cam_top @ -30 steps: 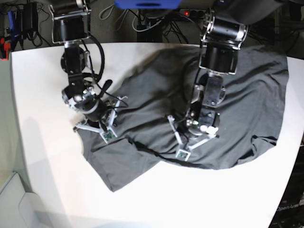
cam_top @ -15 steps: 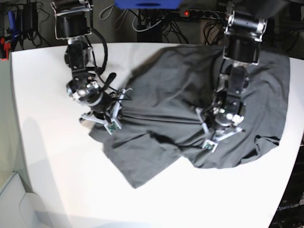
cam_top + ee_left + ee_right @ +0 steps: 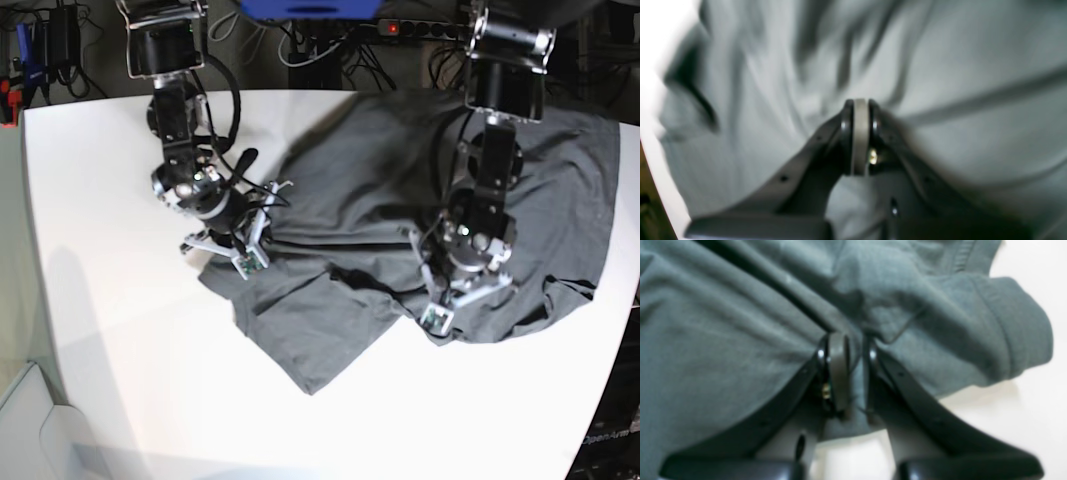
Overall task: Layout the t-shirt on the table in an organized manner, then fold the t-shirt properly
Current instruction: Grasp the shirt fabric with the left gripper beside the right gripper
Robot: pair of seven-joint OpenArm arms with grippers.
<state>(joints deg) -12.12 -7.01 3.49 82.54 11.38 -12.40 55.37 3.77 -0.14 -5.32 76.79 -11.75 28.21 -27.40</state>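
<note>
The dark grey t-shirt [image 3: 370,190] lies rumpled over the far right half of the white table [image 3: 120,330], with one flap reaching toward the front centre. On the shirt's left edge, my right gripper [image 3: 228,252] is shut on a fold of cloth. The right wrist view shows the t-shirt [image 3: 723,323] bunched between that gripper's [image 3: 853,340] fingers, with a hemmed edge beside them over the table [image 3: 1033,406]. My left gripper [image 3: 445,305] is at the shirt's near edge. In the blurred left wrist view it [image 3: 860,103] is shut, and wrinkles in the t-shirt [image 3: 973,66] run into its tips.
Cables and a power strip [image 3: 330,50] lie behind the table's far edge, and a blue object [image 3: 310,8] sits at the top. The shirt's right side reaches the table's right edge [image 3: 625,300]. A pale bin corner [image 3: 20,420] shows at lower left.
Both grippers have moved right and slightly away from the front edge, dragging the shirt with them. The near flap has slid right and the cloth has stretched between the two arms.
</note>
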